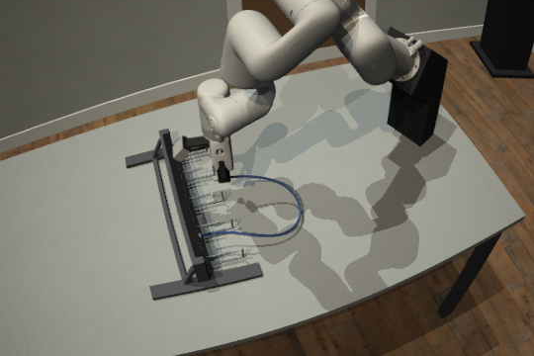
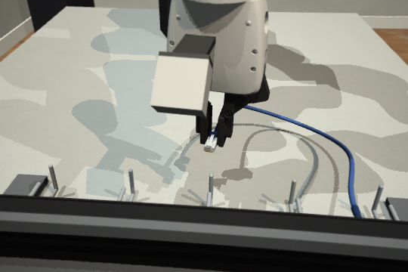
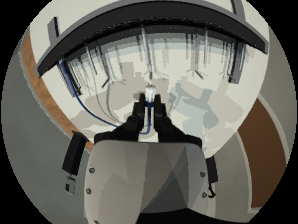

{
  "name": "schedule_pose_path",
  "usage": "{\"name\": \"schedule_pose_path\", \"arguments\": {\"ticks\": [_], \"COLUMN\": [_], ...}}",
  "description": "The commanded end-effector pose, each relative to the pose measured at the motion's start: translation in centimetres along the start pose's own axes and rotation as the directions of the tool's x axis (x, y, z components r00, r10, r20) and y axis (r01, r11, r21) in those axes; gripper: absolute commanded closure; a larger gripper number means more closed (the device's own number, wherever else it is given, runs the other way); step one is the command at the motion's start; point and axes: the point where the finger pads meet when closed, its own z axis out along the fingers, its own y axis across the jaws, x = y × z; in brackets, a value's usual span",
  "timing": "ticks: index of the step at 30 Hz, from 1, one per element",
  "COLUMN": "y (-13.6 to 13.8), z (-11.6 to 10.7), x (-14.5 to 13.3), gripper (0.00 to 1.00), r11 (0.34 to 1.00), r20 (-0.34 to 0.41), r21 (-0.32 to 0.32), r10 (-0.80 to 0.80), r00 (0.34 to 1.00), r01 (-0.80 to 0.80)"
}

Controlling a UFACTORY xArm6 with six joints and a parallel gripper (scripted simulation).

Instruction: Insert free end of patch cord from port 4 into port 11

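My gripper (image 1: pixel 223 178) (image 2: pixel 212 140) (image 3: pixel 149 101) is shut on the cord's free plug (image 2: pixel 210 145) (image 3: pixel 150 92). The plug's clear nose sticks out beyond the fingertips toward the rack, with gold contacts low at its front; its latch is too small to judge surely. The blue cord (image 1: pixel 300 212) (image 2: pixel 351 177) (image 3: pixel 75 93) loops from the fingers, above the table, back to the rack (image 1: pixel 185 202) (image 2: pixel 204 226) (image 3: pixel 150 15), entering near one end. The plug is apart from the rack, facing its middle portion. Port openings and number plates are not readable in these views.
Several thin metal rods with upright tips, such as one rod (image 2: pixel 211 184), stick out from the rack toward the gripper, below the plug's height in the exterior view. The rack's long feet, one foot (image 1: pixel 237 273) near the front, lie on the table (image 1: pixel 74 202).
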Motion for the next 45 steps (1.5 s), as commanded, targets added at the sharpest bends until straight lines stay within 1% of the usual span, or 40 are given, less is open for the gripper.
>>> {"name": "schedule_pose_path", "arguments": {"ticks": [1, 10, 18, 45], "y": [-0.9, -2.2, -2.6, -2.8], "z": [-0.2, -0.4, -0.5, -0.5], "x": [0.7, 1.5, 1.7, 1.8], "gripper": [1.0, 1.0, 1.0, 1.0], "r11": [0.999, 0.992, 0.988, 0.986], "r20": [0.002, 0.003, 0.003, 0.002], "r21": [-0.002, -0.002, -0.002, -0.002], "r10": [-0.053, -0.13, -0.155, -0.166], "r00": [0.999, 0.992, 0.988, 0.986], "r01": [0.053, 0.13, 0.155, 0.166]}}
